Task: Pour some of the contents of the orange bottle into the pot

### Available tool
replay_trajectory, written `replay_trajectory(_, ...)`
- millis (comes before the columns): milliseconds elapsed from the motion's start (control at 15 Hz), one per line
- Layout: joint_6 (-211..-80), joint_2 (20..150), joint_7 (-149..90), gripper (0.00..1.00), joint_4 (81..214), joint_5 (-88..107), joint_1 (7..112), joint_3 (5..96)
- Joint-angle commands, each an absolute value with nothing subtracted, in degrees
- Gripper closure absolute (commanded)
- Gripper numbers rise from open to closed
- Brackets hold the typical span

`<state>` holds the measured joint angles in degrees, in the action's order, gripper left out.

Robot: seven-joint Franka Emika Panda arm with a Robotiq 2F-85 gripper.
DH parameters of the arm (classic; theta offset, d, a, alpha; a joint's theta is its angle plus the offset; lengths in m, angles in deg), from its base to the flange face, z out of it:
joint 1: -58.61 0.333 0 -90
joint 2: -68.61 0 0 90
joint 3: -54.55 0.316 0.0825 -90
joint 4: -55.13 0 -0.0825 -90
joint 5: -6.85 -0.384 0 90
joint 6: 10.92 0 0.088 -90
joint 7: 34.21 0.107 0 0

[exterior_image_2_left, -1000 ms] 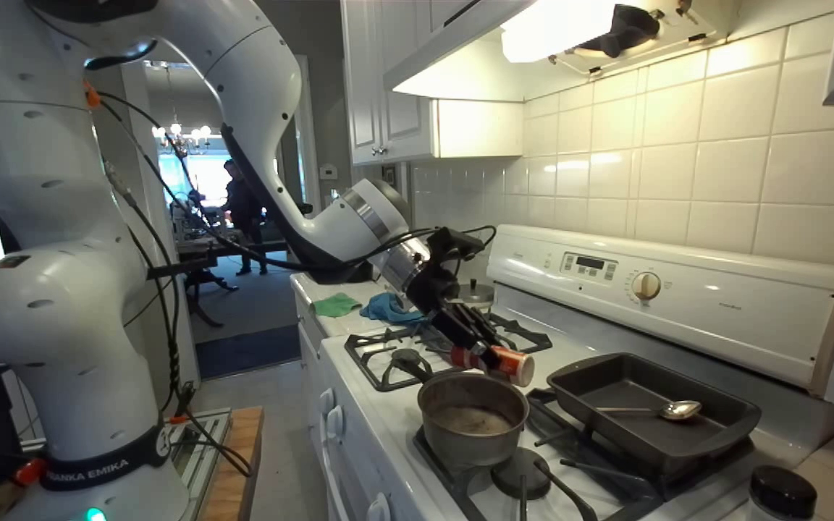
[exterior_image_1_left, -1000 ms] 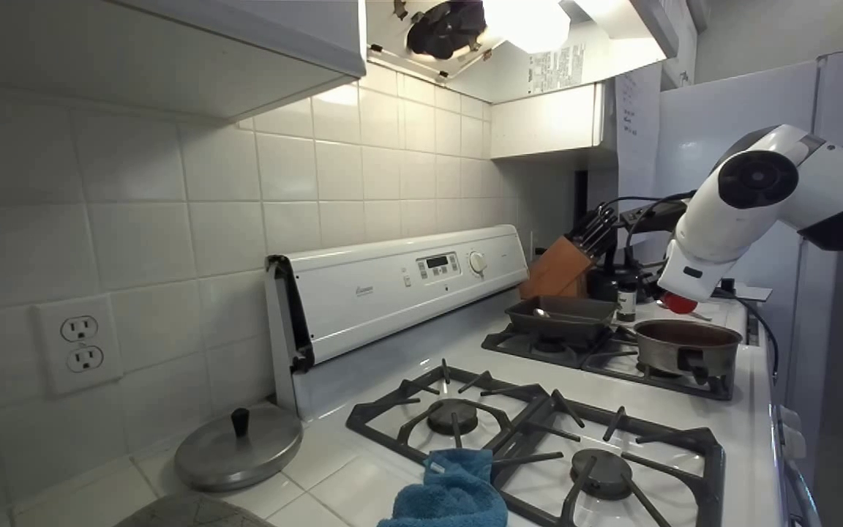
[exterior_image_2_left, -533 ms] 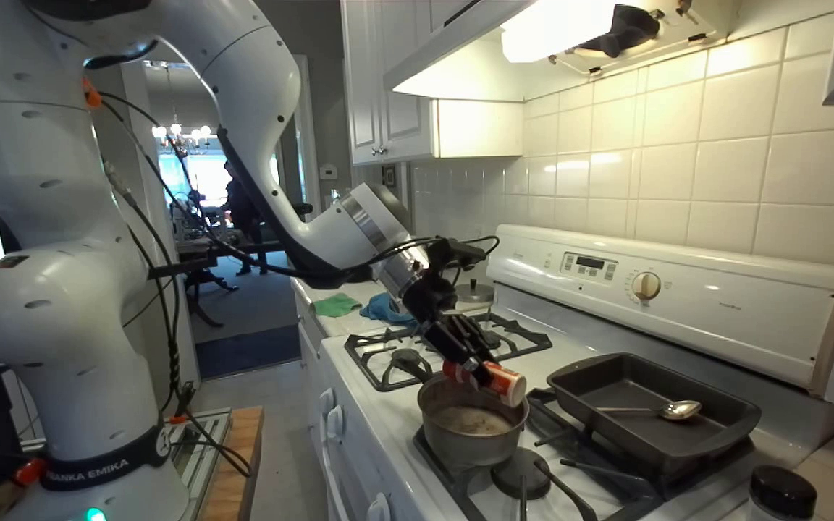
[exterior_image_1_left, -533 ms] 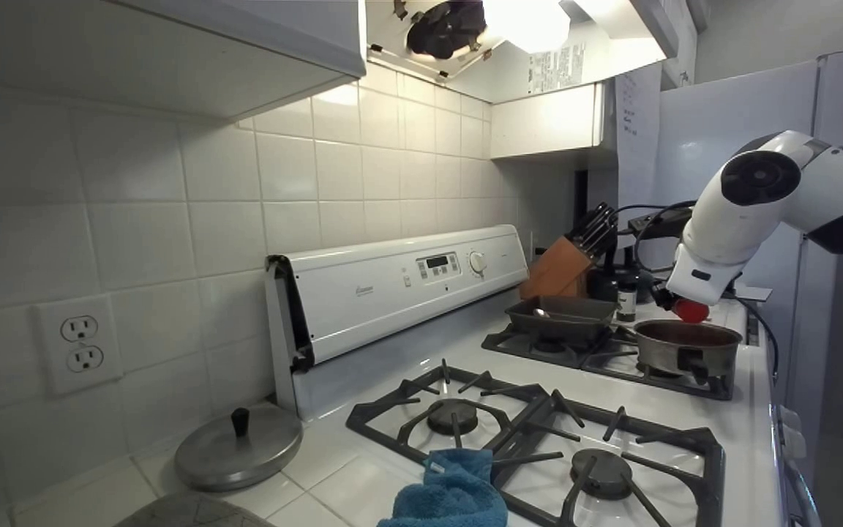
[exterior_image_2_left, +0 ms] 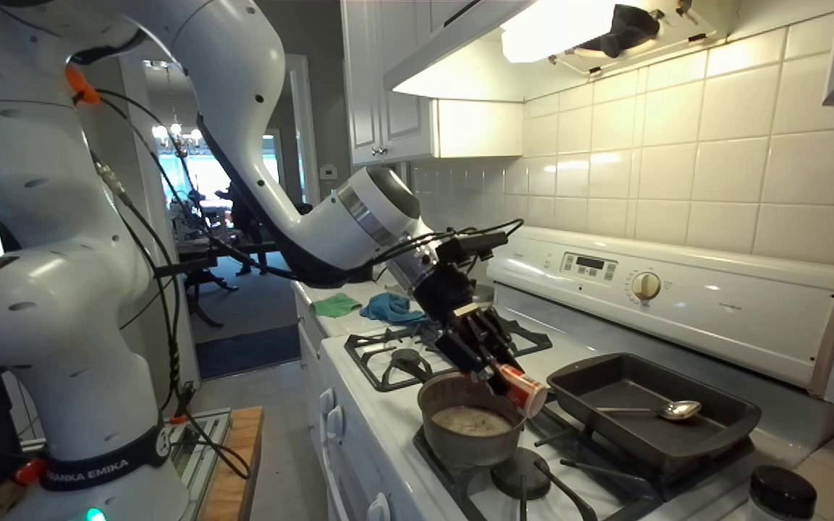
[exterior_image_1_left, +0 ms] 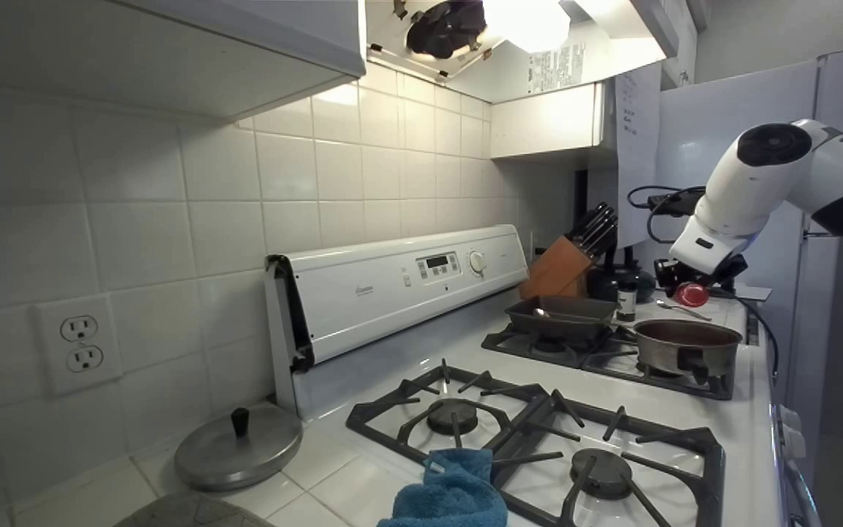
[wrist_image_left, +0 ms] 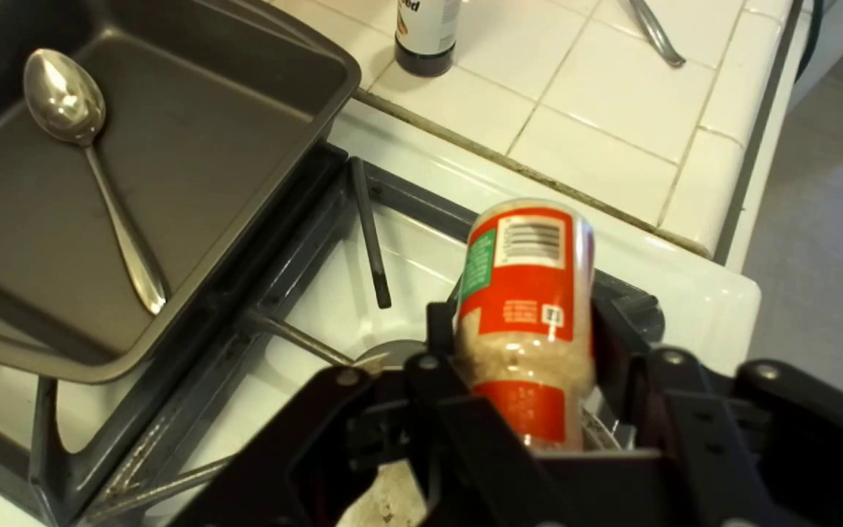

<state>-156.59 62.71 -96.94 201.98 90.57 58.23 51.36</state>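
Observation:
The orange bottle [exterior_image_2_left: 524,392] is a small clear bottle with an orange-red label, partly filled with a pale brown substance. It also shows in the wrist view [wrist_image_left: 527,293], and its round red end [exterior_image_1_left: 691,295] faces the camera in an exterior view. My gripper [wrist_image_left: 527,329] is shut on the bottle, one finger on each side. It holds the bottle tilted, pale end lower, above the pot's rim. The pot [exterior_image_2_left: 469,445] stands on a burner with a pale, speckled layer inside. It also shows in an exterior view [exterior_image_1_left: 687,351]. In the wrist view my gripper hides most of it.
A dark rectangular pan [exterior_image_2_left: 649,441] with a spoon [exterior_image_2_left: 680,410] lies beside the pot. A small bottle [exterior_image_1_left: 626,301] and a knife block [exterior_image_1_left: 557,268] stand behind. The lid [exterior_image_1_left: 238,446] and a blue towel [exterior_image_1_left: 451,494] lie at the other end. A range hood hangs overhead.
My gripper dipped toward the pot, then rose again and shifted toward the pan side. The bottle in it has turned, its pale end now pointing more steeply down. The pot has not moved.

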Motion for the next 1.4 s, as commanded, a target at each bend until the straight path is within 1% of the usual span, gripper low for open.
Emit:
replay_trajectory(0, -163.8, 58.6, -95.1, 0.77, 204.0, 89.0, 55.0, 47.8)
replay_trajectory(600, -183.5, 59.0, -95.4, 0.77, 205.4, 81.2, 48.9, 37.7)
replay_trajectory(667, -180.5, 60.3, -94.0, 0.52, 203.8, 84.3, 49.0, 40.0)
replay_trajectory(800, -182.4, 60.3, -94.0, 0.52, 204.3, 83.5, 48.3, 38.7)
replay_trajectory(1267, -182.7, 60.3, -93.9, 0.52, 204.5, 83.0, 48.2, 38.7)
replay_trajectory(1333, -182.7, 60.3, -94.0, 0.77, 204.5, 83.0, 48.2, 38.7)
